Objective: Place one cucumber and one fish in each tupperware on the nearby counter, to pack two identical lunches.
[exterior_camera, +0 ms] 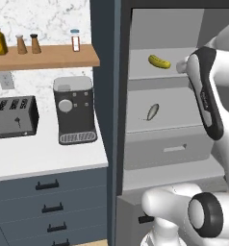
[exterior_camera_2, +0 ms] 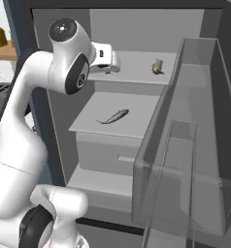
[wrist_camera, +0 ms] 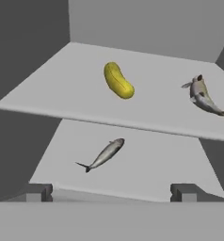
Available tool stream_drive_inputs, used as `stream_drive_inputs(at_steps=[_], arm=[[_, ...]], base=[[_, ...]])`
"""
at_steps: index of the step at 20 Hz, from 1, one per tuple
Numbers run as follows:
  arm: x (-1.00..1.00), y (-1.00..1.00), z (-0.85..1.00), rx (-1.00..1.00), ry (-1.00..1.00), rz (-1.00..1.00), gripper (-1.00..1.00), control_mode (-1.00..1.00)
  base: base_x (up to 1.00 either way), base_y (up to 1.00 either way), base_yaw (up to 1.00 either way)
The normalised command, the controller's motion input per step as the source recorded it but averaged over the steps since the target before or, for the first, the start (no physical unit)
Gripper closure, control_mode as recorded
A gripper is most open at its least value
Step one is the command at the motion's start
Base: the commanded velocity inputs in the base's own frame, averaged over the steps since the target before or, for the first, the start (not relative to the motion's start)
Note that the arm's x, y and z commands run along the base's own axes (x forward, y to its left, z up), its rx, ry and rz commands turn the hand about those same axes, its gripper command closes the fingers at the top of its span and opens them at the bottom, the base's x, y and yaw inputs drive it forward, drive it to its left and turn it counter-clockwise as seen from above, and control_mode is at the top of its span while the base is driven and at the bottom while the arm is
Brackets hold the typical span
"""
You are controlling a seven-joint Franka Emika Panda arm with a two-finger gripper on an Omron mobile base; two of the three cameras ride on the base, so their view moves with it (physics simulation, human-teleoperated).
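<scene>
Cucumber point(wrist_camera: 118, 80), the yellow-green one, lies on the upper fridge shelf point(wrist_camera: 62, 89), with one fish point(wrist_camera: 201, 95) near it on the same shelf and a second fish point(wrist_camera: 104, 153) alone on the shelf below. The gripper point(wrist_camera: 111, 192) hovers in front of the open fridge with its fingers wide apart and nothing between them, looking in at both shelves. The step in hand looks like the reach for the cucumber: to do it well, I would bring the fingertips in level above the shelf, turn the hand so the fingers straddle the short width rather than the length, and close only once the pads flank its middle, since a curved, rounded body may roll or squirt out. Neither tupperware is in sight from here. The clear fridge door bin point(exterior_camera_2: 195, 145) looks empty.
</scene>
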Motion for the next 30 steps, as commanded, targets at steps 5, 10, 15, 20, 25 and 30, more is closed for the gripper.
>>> stream_drive_inputs(at_steps=[5,10,15,20,25,30], arm=[[0.56,0.00,-0.05,0.00,-0.02,0.00,-1.00,-1.00],[0.55,0.00,-0.16,0.00,-0.05,0.00,-1.00,-1.00],[0.54,0.01,-0.25,0.00,-0.01,0.01,-1.00,-1.00],[0.46,0.00,-0.12,0.00,0.00,0.03,-1.00,-1.00],[0.47,0.00,-0.09,0.00,0.00,0.05,-1.00,-1.00],[0.40,0.00,-0.10,0.00,0.00,0.06,-1.00,-1.00]], base=[[0.00,0.00,0.00],[0.00,0.00,0.00],[0.00,0.00,0.00],[0.00,0.00,0.00],[0.00,0.00,0.00],[0.00,0.00,0.00]])
